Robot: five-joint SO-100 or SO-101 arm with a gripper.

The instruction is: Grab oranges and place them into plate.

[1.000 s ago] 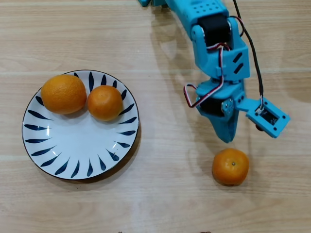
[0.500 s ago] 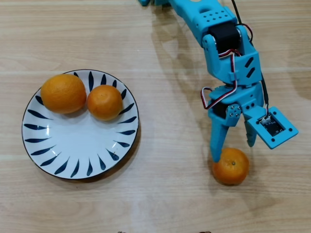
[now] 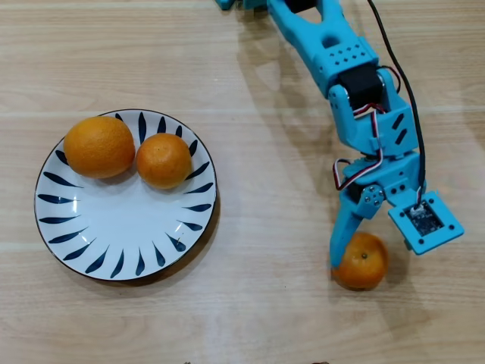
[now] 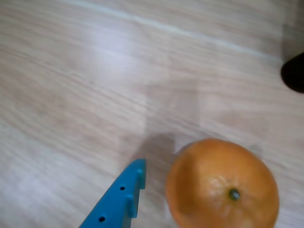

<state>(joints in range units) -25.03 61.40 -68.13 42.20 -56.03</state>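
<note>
My pincer (image 3: 369, 256) is spread wide over the loose orange (image 3: 361, 262), one finger (image 4: 119, 197) just left of it in the wrist view, nothing gripped.

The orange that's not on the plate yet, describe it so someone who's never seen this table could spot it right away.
In the overhead view, start at the blue-and-white plate on the left of the wooden table, then look right to the blue arm. The small orange lies alone on bare wood between the fingers of the end effector, unlike the two oranges sitting together on the plate.
</note>
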